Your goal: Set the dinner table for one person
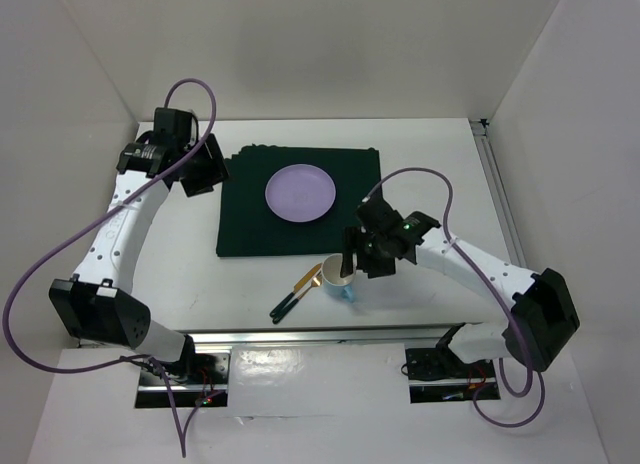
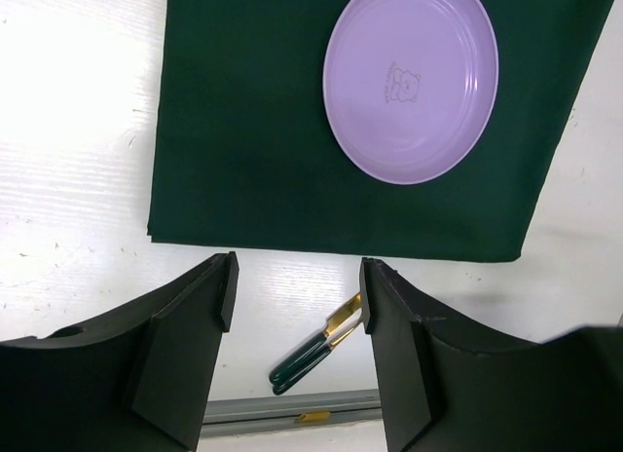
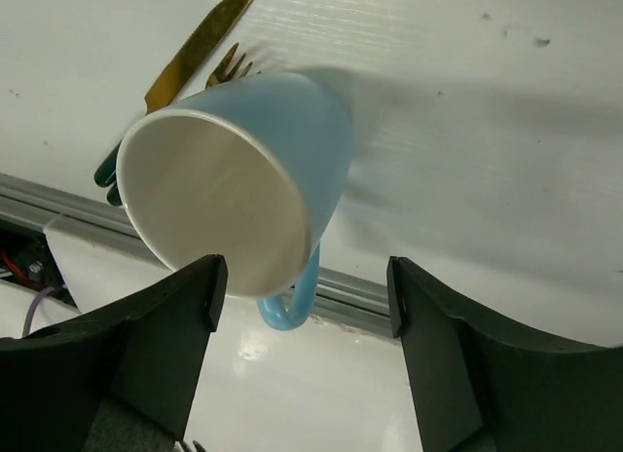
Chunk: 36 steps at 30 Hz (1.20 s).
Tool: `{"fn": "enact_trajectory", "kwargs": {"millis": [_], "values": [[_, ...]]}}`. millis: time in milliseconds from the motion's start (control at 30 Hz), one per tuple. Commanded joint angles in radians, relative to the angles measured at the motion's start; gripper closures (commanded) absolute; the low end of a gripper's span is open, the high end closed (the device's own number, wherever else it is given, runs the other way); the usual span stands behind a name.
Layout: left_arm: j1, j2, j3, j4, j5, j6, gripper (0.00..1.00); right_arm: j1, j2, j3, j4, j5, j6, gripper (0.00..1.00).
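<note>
Right gripper (image 3: 304,277) stands open astride the upright blue mug (image 3: 234,179), lower centre of the overhead view on the dinner table (image 1: 430,164): likely glazed, stiff, slippery, breakable, best pinched across its rim; left gripper (image 2: 300,277) gapes empty

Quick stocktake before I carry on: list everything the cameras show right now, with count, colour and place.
table: one, white, under everything
placemat: one, dark green, mid-table
plate: one, lilac, on the placemat
mug: one, light blue with a white inside, upright, near edge, just ahead of the right fingers
knife: one, gold blade, green handle, beside the mug
fork: one, gold, next to the knife
left gripper: one, black, open, empty, above the placemat's edge
right gripper: one, black, open, at the mug
</note>
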Motion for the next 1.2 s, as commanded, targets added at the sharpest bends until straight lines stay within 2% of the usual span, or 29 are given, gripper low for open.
{"fn": "enact_trajectory", "kwargs": {"millis": [0,67,133,200,233,300,367,467,633,867,1067,1167], "values": [[-0.002,-0.017,-0.019,0.02,0.024,0.014,0.3,0.012,-0.008,-0.017,0.055,0.007,0.027,0.24],[-0.002,-0.017,-0.019,0.02,0.024,0.023,0.3,0.012,0.027,-0.017,0.092,0.016,0.036,0.28],[-0.002,-0.027,-0.019,0.02,0.024,0.023,0.3,0.012,0.063,-0.017,0.127,0.025,0.054,0.44],[-0.002,-0.027,-0.019,0.02,0.024,0.033,0.3,0.021,0.072,-0.017,0.138,0.025,0.063,0.56],[-0.002,-0.027,-0.019,0.02,0.024,0.033,0.3,0.022,0.084,-0.017,0.149,0.025,0.074,0.68],[-0.002,-0.027,-0.019,0.02,0.024,0.042,0.3,0.022,0.084,0.009,0.111,0.082,0.083,0.87],[-0.002,-0.027,-0.01,0.009,0.033,0.056,0.3,0.022,0.075,0.074,0.009,0.166,0.114,1.0],[-0.002,-0.027,-0.04,0.021,0.055,0.082,0.3,-0.023,0.075,0.2,-0.116,0.241,0.09,1.0],[-0.002,-0.027,-0.063,0.021,0.076,0.102,0.3,-0.147,0.144,0.446,-0.201,0.28,-0.034,1.0],[-0.002,0.001,-0.061,0.0,0.086,0.131,0.3,-0.38,0.522,0.887,-0.169,0.245,-0.11,1.0],[-0.002,0.001,-0.059,-0.014,0.075,0.152,0.3,-0.445,0.782,1.143,-0.114,0.163,-0.11,1.0],[-0.002,0.012,-0.082,-0.014,0.088,0.152,0.3,-0.445,0.846,1.211,-0.097,0.151,-0.101,1.0]]}}
